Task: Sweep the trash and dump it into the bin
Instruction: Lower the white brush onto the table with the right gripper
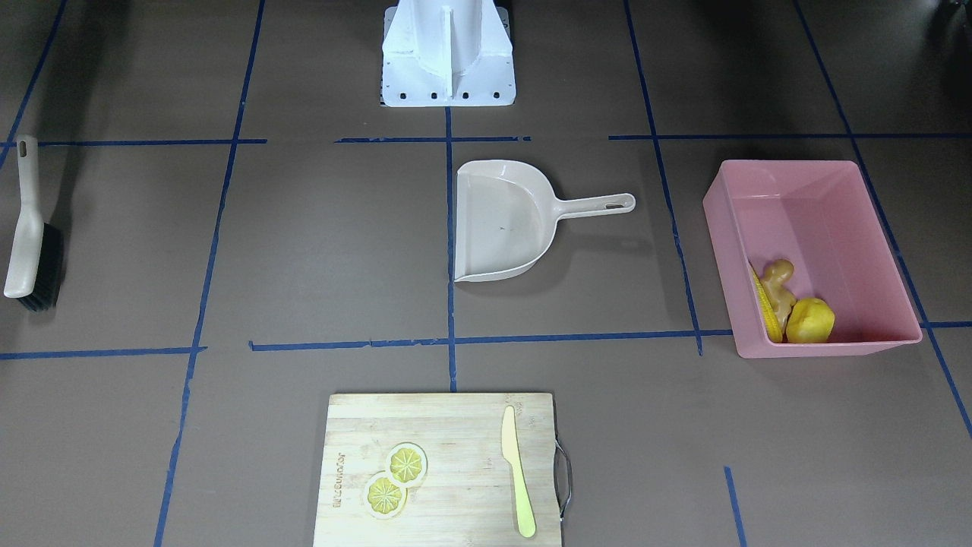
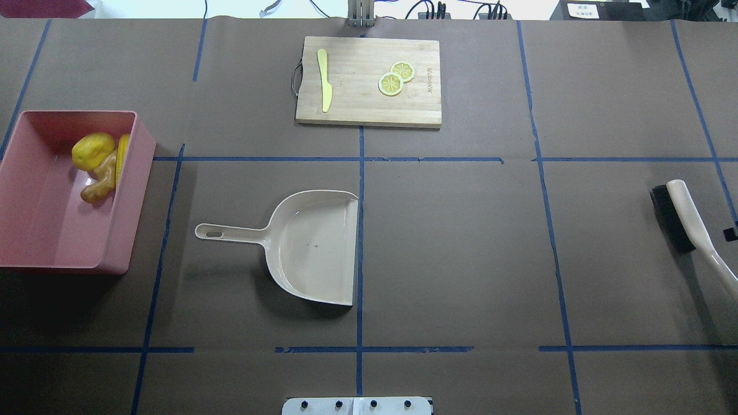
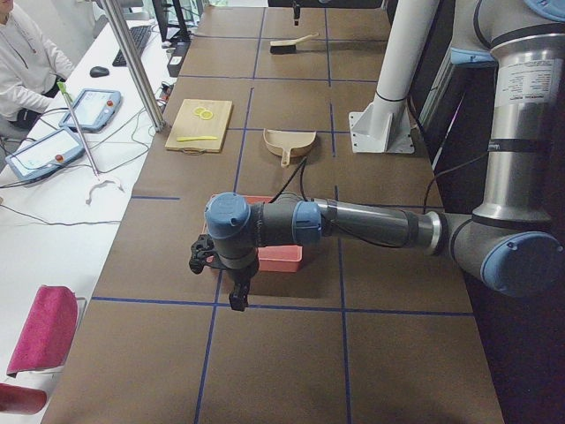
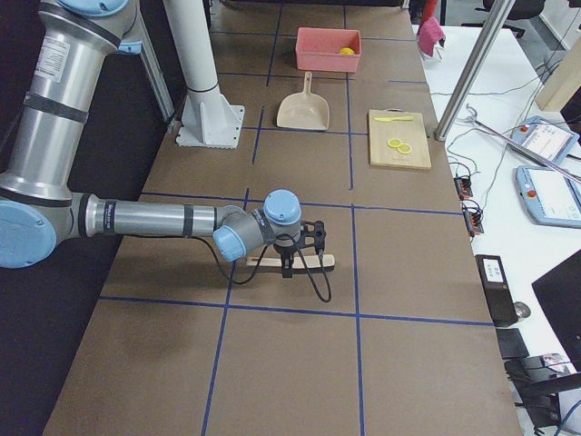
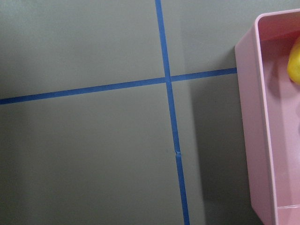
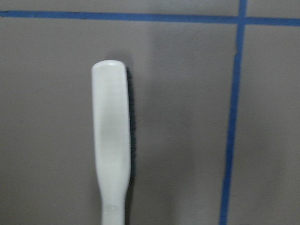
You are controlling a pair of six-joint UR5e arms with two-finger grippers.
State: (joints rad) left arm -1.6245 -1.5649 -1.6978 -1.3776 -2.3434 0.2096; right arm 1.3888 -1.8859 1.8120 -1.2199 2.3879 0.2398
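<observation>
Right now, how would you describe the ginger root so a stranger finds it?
Find the pink bin at the end of the table on the robot's left. In one corner lies the ginger root: tan and knobbly, unlike the ribbed yellow corn cob and the smooth yellow lump beside it.

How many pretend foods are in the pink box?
3. The rounded yellow lump sits in a corner of the large pink plastic tub, the tan knobbly ginger root beside it, the yellow corn cob along the wall. None seems hidden.

Left pincer (image 3: 237, 300) and right pincer (image 4: 289, 270) both raised, downward-pointing
</observation>
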